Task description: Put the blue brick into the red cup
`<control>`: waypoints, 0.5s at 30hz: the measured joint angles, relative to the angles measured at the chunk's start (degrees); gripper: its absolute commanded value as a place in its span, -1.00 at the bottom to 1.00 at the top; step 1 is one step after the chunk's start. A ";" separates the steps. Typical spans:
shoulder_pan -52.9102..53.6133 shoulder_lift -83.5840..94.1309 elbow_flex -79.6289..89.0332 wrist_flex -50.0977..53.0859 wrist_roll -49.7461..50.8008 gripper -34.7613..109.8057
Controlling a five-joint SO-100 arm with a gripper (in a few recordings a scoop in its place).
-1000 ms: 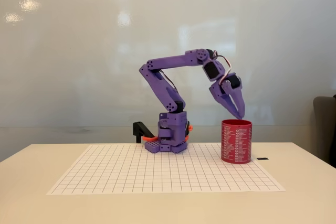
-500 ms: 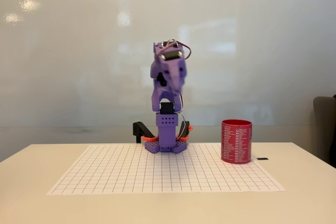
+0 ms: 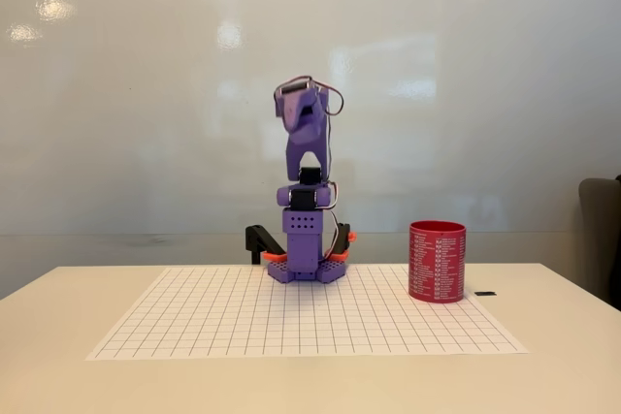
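From the fixed view I see my purple arm [image 3: 307,203] folded up tall over its base at the back of the grid sheet [image 3: 301,322], facing the camera. The gripper [image 3: 302,121] sits at the top of the fold, pointing roughly toward me, and I cannot tell how far its jaws stand apart. The red cup [image 3: 437,261] stands upright on the right side of the sheet, well apart from the arm. I cannot see the blue brick from here. A small black object [image 3: 485,293] lies on the table [image 3: 563,336] just right of the cup.
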 measured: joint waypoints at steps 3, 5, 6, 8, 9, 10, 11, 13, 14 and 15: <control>-0.70 0.53 9.23 -0.09 -0.53 -0.52; -0.70 0.53 15.82 -1.58 -1.14 -0.52; -1.76 0.53 18.98 -2.20 -1.41 -0.52; -2.99 0.53 25.05 -3.34 -2.20 -0.52; -3.60 0.44 27.51 -3.60 -2.20 -0.52; -4.92 0.26 29.62 -3.43 -2.37 -0.52; -5.98 0.26 31.20 -3.08 -2.37 -0.52; -7.21 0.35 33.22 -2.81 -2.02 -0.52; -7.56 0.35 34.28 -2.37 -1.85 -0.52; -7.91 0.26 35.42 -2.37 -1.67 -0.52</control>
